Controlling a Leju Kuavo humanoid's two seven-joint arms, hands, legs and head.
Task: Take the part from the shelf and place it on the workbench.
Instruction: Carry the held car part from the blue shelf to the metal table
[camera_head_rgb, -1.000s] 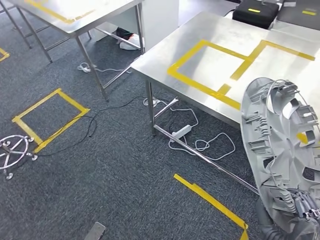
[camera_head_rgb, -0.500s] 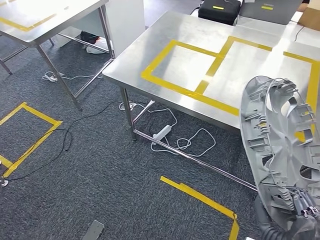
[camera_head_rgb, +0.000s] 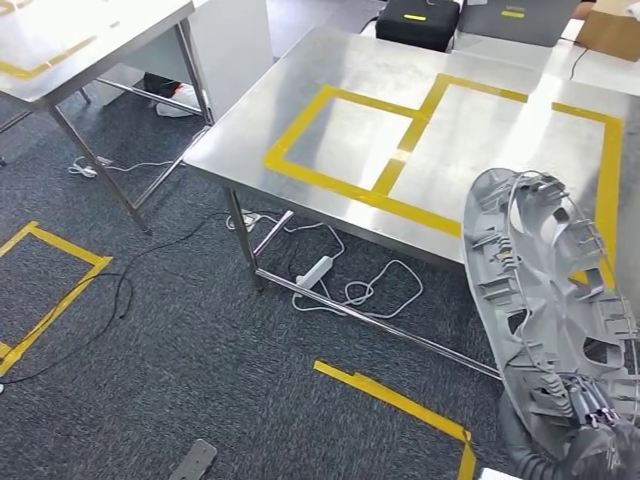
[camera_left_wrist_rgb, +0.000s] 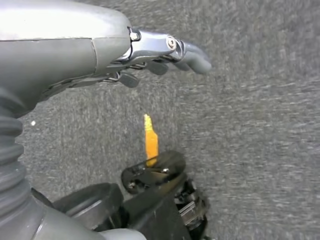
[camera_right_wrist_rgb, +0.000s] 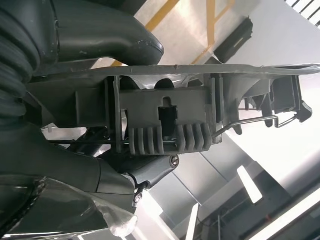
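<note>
head view / part: grey wheel-cover part (camera_head_rgb: 555, 305), ribbed inner side toward camera, stands nearly on edge at lower right, overlapping the near edge of the workbench (camera_head_rgb: 362, 70) in the picture; not on it yet.
head view / right hand: right hand (camera_head_rgb: 596, 415) grips the part at its lower rim; fingers mostly hidden by ribs and wire ring.
head view / workbench: steel top with yellow tape squares (camera_head_rgb: 355, 140); black cases (camera_head_rgb: 417, 20) at the far edge.
head view / floor: carpet, white power strip (camera_head_rgb: 315, 270) and loose cables under the bench, yellow tape strip (camera_head_rgb: 392, 398), second table (camera_head_rgb: 75, 45) far left.
left wrist view / left hand: left hand (camera_left_wrist_rgb: 151, 52) hangs over carpet, fingers stretched out, nothing in it, released.
left wrist view / floor: orange-yellow tape bit (camera_left_wrist_rgb: 151, 140) on carpet.
right wrist view / grasp: right hand (camera_right_wrist_rgb: 113, 100) clamps the part's rim (camera_right_wrist_rgb: 166, 125), thumb on one face, fingers on the other, around a clip block.
risk / slip: hold sits on the rim alone, big disc stands above it; judged likely to tip or twist in the hand on a jolt.
risk / collision: part is level with the bench edge; approaching low could knock the rim against it.
risk / footing: cables and power strip lie near the bench legs, could snag a foot.
risk / placement: released on edge, it could roll off or fall.
</note>
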